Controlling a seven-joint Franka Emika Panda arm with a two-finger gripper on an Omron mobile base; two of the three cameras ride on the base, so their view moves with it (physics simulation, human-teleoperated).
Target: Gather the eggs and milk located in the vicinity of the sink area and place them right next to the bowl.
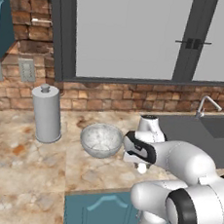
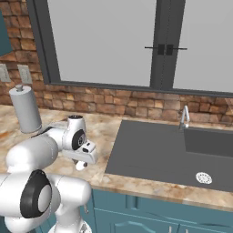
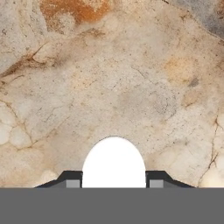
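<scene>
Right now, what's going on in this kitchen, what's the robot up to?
The robot arm is reaching down to the marble counter just right of the bowl. Its tool has a white egg between its two fingers, which sit against the egg's sides; the egg is low over the counter. Whether it rests on the surface can't be told. A grey canister stands left of the bowl, and the dark sink lies to the right.

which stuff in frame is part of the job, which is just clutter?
Job:
small white oval egg between gripper tips
round silvery-grey bowl
dark grey recessed sink basin

Clutter:
tall grey knobbed cylindrical canister
thin curved silver tap
</scene>
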